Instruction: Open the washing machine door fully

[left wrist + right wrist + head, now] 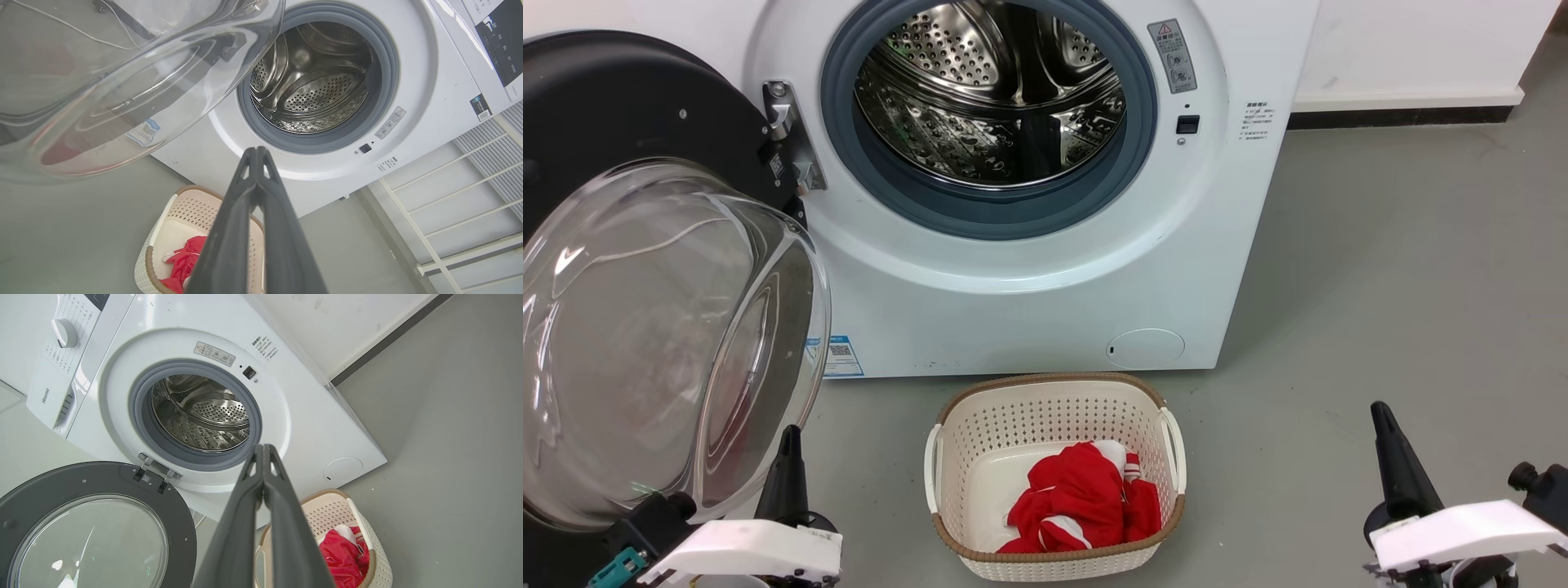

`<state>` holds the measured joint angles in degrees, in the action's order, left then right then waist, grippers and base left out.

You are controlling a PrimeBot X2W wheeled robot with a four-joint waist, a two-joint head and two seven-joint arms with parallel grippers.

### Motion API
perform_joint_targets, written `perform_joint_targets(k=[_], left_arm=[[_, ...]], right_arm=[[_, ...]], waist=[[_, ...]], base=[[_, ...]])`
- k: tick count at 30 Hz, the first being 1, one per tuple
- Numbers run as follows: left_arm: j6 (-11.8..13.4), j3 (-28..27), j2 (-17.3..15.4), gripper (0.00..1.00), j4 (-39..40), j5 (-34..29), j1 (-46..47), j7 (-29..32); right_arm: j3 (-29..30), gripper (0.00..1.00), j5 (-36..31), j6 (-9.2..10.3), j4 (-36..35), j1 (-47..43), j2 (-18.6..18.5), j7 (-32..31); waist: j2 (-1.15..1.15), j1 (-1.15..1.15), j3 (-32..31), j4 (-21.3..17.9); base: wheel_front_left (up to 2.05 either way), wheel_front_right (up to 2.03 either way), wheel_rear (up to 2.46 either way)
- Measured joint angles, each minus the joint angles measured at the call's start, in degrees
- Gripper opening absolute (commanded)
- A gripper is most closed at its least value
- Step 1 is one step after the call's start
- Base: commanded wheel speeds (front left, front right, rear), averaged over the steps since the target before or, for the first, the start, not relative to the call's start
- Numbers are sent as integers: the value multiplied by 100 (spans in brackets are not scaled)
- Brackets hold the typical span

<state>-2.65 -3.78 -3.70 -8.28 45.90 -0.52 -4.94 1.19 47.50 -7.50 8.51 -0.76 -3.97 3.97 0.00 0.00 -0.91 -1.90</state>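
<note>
From the head camera I see the door (645, 114) standing open at the left of the machine (1029, 302), hung on a hinge (788, 135) left of the drum (988, 90). Its inner face is turned out to the room, and the glass bowl (662, 343) bulges toward me, away from the machine front. A blue label (840, 357) with a QR code sits at the machine's lower left, and a grey sticker (1173, 55) with a warning triangle sits right of the drum; I cannot read their text. A basket (1054, 400) with a red cloth (1086, 498) stands before the machine. The left gripper (789, 437) is below the bowl, and the right gripper (1379, 412) is off to the machine's right.

In the left wrist view, the fingers are pressed together on nothing and point at the machine front under the drum.

In the right wrist view, the fingers are also together and empty. The machine's top panel reads "Hisense" (45, 395), beside a dial (65, 332).
</note>
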Motion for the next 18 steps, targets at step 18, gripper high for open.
perform_joint_targets(k=[18], left_arm=[[-134, -65, 22, 0, -156, 1290, 197, 326]], right_arm=[[76, 0, 1296, 0, 141, 204, -22, -215]], waist=[[0, 0, 23, 40]], base=[[0, 0, 0]])
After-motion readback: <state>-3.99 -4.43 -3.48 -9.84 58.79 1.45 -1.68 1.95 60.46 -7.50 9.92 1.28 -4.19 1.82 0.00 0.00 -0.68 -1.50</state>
